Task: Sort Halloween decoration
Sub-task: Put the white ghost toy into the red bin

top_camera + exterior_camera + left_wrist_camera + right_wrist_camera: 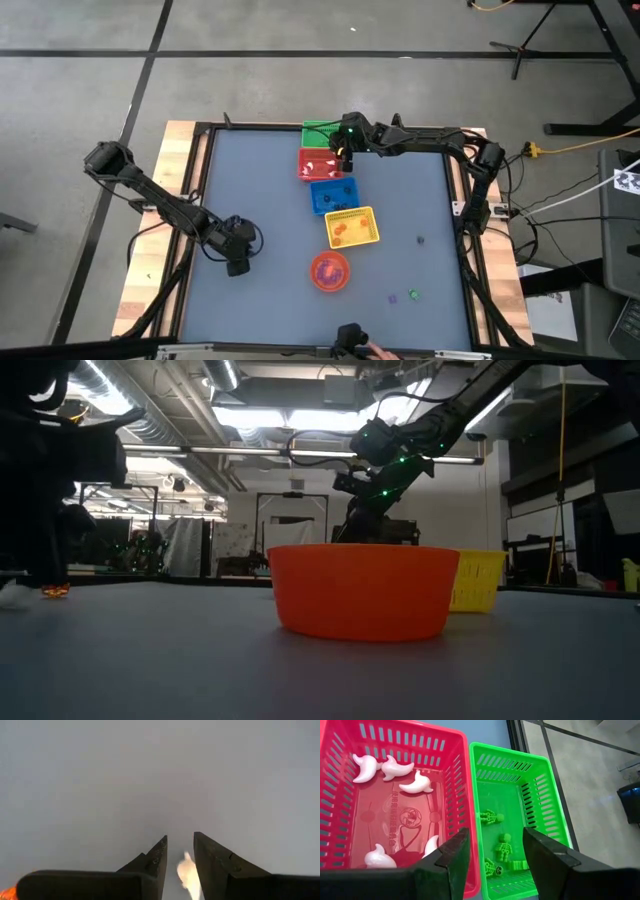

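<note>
Halloween decoration: I see the trinkets split between the baskets and the open mat. White ghost shapes (399, 769) lie in the red basket (451, 780); green skeleton figures (504, 847) lie in the green basket (547, 795); orange pieces (343, 233) lie in the yellow basket (371, 232). A few loose ones sit on the mat at the near right: a green one (414, 294), a purple one (392, 297) beside it, a dark one (420, 239) farther back.
Left gripper (237, 262): down on the mat at the left, well apart from the baskets. In my left wrist view a small white trinket (186, 871) sits between the two fingers (156, 860); the jaws are drawn in close around it, and I cannot tell whether they press it yet.
Orange trinket (55, 591): on the mat just beside the left gripper.
Right gripper (347, 150): up over the far end of the basket row, above the red and green baskets. Jaws part open, nothing between them.
Basket row: green farthest, then red, blue basket (319, 198), yellow nearest.
Bowl (362, 591): round, red-orange, near the yellow basket, on the grey table (260, 180).
</note>
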Controlling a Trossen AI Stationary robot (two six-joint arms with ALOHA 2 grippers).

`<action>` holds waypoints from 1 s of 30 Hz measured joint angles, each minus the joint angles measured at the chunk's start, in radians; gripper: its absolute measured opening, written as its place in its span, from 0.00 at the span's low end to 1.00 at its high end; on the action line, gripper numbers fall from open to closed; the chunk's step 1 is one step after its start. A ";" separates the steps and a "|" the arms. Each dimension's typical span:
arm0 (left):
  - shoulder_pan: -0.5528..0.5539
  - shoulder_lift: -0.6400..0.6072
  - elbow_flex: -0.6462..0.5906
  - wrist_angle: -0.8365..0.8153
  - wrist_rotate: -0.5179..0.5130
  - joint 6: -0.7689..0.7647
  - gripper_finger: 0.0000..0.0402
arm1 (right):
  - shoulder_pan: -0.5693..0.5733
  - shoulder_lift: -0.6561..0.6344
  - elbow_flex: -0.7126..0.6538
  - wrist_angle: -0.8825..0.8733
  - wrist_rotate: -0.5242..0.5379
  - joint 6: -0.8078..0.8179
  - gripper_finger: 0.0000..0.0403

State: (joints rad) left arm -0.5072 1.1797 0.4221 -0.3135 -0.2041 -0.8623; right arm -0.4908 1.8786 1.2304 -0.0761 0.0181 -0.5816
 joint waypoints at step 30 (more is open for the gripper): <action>0.000 -0.002 0.003 -0.048 0.109 -0.046 0.28 | 0.000 0.000 0.000 -0.001 0.000 0.000 0.45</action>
State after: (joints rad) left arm -0.5072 1.1782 0.4255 -0.3618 -0.0947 -0.9082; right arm -0.4908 1.8786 1.2304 -0.0769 0.0180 -0.5816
